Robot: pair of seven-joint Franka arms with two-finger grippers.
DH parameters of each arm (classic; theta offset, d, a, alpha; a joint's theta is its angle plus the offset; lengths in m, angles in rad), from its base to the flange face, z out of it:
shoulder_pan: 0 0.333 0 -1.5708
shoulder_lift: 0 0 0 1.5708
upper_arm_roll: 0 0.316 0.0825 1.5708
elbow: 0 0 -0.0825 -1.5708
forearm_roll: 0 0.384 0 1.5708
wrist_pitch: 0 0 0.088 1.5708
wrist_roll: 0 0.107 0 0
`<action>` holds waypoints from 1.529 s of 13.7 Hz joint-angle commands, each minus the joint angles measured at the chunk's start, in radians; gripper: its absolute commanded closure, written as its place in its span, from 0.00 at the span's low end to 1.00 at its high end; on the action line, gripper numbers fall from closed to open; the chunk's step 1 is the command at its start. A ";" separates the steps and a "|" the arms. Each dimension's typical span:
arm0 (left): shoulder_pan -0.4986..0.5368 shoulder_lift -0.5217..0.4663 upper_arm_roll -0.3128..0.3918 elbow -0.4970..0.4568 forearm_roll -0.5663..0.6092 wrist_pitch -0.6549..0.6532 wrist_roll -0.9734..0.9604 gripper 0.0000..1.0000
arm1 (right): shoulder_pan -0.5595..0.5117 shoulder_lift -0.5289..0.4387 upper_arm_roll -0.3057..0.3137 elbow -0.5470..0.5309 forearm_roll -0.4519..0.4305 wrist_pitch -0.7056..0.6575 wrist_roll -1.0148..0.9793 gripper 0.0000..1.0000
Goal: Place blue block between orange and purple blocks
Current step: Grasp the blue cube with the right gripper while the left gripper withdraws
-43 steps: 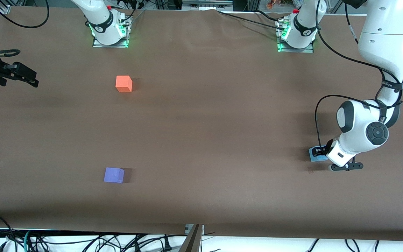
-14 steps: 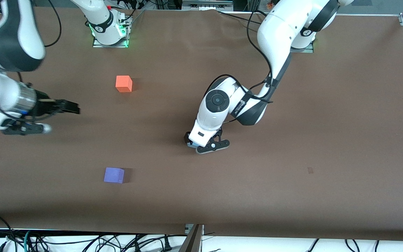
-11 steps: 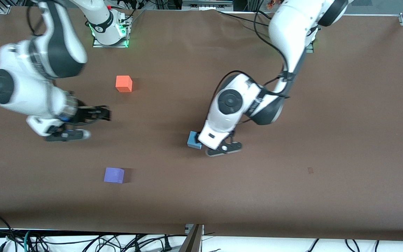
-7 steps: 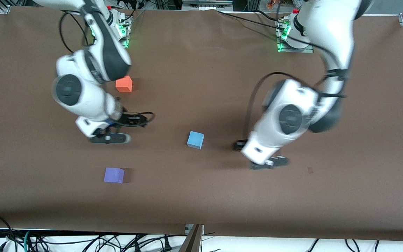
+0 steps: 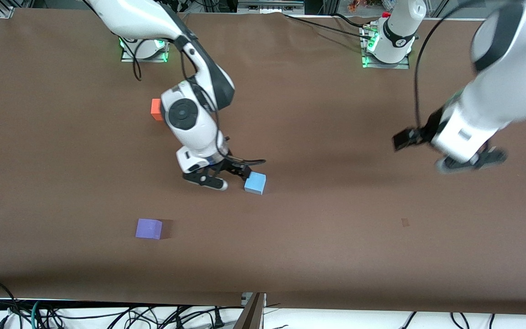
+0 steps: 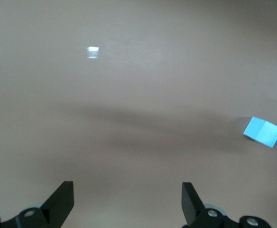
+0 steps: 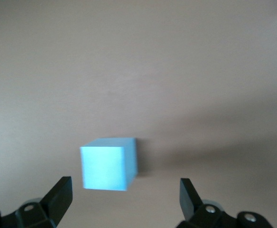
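The blue block lies on the brown table near its middle. My right gripper is open and still well above the table, up beside it, toward the right arm's end. In the right wrist view the blue block sits just ahead of the open right gripper, not between the jaws. The orange block is partly hidden by the right arm. The purple block lies nearer the front camera. My left gripper is open, empty and raised toward the left arm's end. The left wrist view shows the open left gripper and the distant blue block.
The two arm bases stand at the back edge. A small dark mark is on the table toward the left arm's end. Cables hang below the front edge.
The left gripper carried the blue block to the table's middle, let it go and drew back toward its own end. The right arm swung in to beside the block.
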 commanded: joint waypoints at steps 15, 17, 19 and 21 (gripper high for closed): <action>0.037 -0.180 0.244 -0.170 0.007 -0.057 0.300 0.00 | 0.109 0.207 -0.028 0.162 -0.148 0.040 0.133 0.00; 0.031 -0.170 0.235 -0.165 0.030 -0.060 0.295 0.00 | 0.112 0.221 -0.029 0.162 -0.170 0.040 0.130 0.00; 0.032 -0.173 0.223 -0.162 0.047 -0.063 0.300 0.00 | 0.114 0.237 -0.029 0.163 -0.204 0.043 0.131 0.06; 0.034 -0.174 0.226 -0.133 0.052 -0.075 0.305 0.00 | 0.112 0.237 -0.029 0.165 -0.204 0.045 0.130 0.60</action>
